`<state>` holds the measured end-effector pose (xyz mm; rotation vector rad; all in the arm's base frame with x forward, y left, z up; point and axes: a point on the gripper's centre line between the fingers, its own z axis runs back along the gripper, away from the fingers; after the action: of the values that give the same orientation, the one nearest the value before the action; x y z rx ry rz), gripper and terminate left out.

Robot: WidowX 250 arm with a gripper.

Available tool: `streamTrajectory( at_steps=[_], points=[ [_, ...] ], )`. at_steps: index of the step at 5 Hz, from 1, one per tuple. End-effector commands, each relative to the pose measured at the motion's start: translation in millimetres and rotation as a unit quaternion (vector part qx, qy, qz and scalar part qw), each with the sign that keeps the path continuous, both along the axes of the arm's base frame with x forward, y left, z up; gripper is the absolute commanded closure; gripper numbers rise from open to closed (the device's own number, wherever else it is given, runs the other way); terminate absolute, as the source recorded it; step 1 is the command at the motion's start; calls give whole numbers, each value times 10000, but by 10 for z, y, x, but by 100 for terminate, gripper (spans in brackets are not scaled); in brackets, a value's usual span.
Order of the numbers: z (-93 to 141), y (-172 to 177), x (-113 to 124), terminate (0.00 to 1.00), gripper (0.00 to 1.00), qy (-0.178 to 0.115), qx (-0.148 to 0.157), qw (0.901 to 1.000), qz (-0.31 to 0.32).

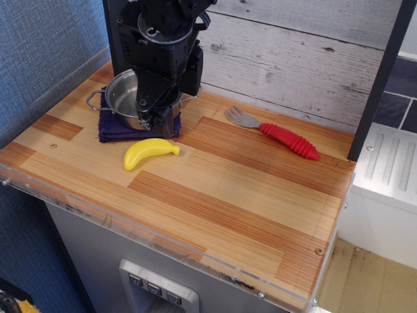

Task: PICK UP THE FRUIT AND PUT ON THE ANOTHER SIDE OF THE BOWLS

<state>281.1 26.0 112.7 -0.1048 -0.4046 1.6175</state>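
Note:
The yellow toy banana [150, 152] lies flat on the wooden table, just in front of the dark purple cloth. The shiny steel pot [124, 98] with two thin loop handles stands on that cloth at the back left. My black gripper [158, 124] hangs over the pot's front right rim and the cloth, behind and slightly above the banana, not touching it. It holds nothing. Its fingers are dark against the dark cloth, but they stand wide open. The arm hides the pot's right side.
A dark purple cloth [117, 130] lies under the pot. A fork with a red ribbed handle [287, 140] lies at the back right. A grey plank wall [293, 59] stands behind, a blue wall at the left, and a black post [378, 85] at the right edge.

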Motion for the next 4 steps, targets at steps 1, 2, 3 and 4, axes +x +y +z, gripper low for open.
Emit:
streamTrajectory(
  at_steps=[1, 2, 3, 4],
  points=[
    [0, 0, 0, 0, 0, 0, 0, 10000, 0],
    [-18, 66, -70, 0, 0, -99, -101, 9984, 547],
    [-108, 134, -99, 0, 0, -236, -235, 9952, 918],
    [-167, 225, -93, 0, 0, -359, -469, 9929, 1032]
  ],
)
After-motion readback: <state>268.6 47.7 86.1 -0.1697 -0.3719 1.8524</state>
